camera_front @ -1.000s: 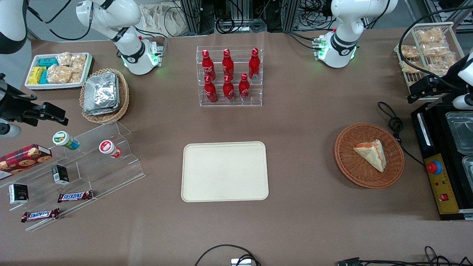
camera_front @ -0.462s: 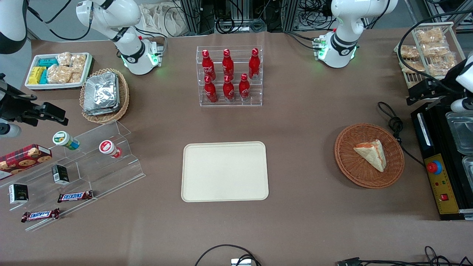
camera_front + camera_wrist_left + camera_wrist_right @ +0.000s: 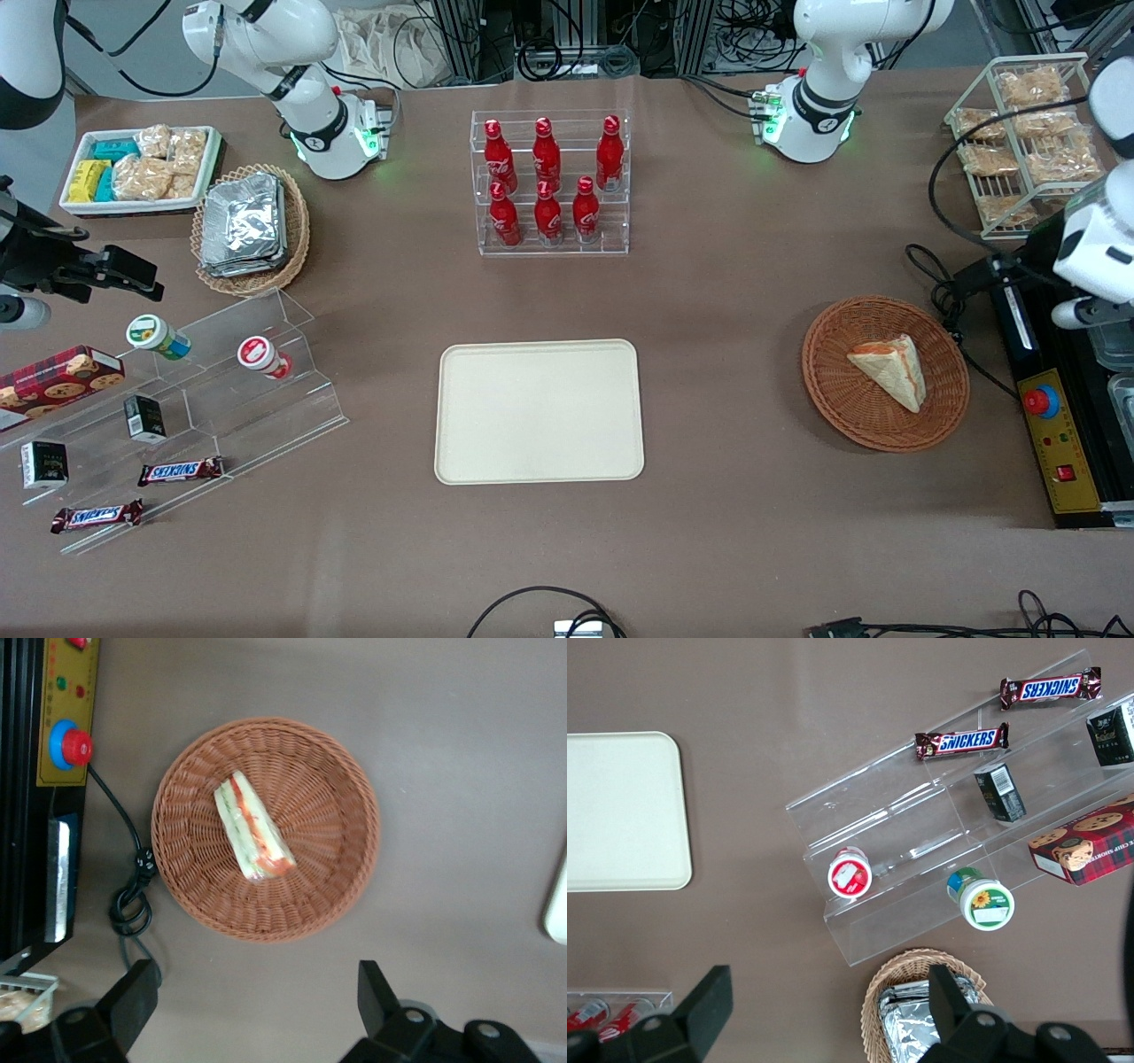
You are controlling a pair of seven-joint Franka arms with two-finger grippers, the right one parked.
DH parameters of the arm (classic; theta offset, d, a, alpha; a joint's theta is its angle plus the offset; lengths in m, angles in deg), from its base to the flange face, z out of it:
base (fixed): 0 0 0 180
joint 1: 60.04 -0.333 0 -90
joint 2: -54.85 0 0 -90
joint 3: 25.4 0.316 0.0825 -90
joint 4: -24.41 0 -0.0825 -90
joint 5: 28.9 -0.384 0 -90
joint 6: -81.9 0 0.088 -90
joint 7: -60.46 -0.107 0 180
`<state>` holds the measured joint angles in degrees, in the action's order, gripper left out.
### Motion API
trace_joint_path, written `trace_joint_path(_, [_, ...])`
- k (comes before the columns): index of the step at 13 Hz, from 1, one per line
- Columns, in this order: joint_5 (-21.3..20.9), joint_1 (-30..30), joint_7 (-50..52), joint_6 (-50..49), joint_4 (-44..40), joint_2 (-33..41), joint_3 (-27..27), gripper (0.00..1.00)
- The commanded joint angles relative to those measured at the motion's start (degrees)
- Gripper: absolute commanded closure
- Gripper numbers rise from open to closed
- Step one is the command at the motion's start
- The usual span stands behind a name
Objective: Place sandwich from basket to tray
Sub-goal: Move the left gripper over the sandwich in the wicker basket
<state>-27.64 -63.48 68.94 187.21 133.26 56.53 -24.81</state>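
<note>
The sandwich (image 3: pixel 890 372), a pale wedge in clear wrap with orange-red and green filling, lies in the round reddish-brown wicker basket (image 3: pixel 837 403) toward the working arm's end of the table. The cream tray (image 3: pixel 539 412) lies bare at the table's middle. My left gripper (image 3: pixel 974 276) hangs above the table beside the basket, a little farther from the front camera than it. In the left wrist view the gripper (image 3: pixel 257 997) is open and empty, its fingers (image 3: pixel 133 1001) wide apart, with the sandwich (image 3: pixel 252 826), the basket (image 3: pixel 345 859) and the tray's edge (image 3: pixel 558 912) below.
A black machine with a red button (image 3: pixel 1041 400) and a coiled black cable (image 3: pixel 943 292) lie close beside the basket. A wire rack of snacks (image 3: pixel 1019 133) stands farther back. A clear rack of red bottles (image 3: pixel 549 182) stands farther back than the tray.
My left gripper has moved nearer to the front camera and toward the basket. The sandwich, basket and tray have not moved.
</note>
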Motion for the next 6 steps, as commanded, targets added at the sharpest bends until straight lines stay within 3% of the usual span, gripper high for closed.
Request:
trace_joint_path(1, [-0.56,-0.07,6.78,11.02,12.14,4.3,0.99,0.0])
trace_joint_path(6, [-0.56,-0.07,17.96,27.47,22.8,1.32,1.08,0.0])
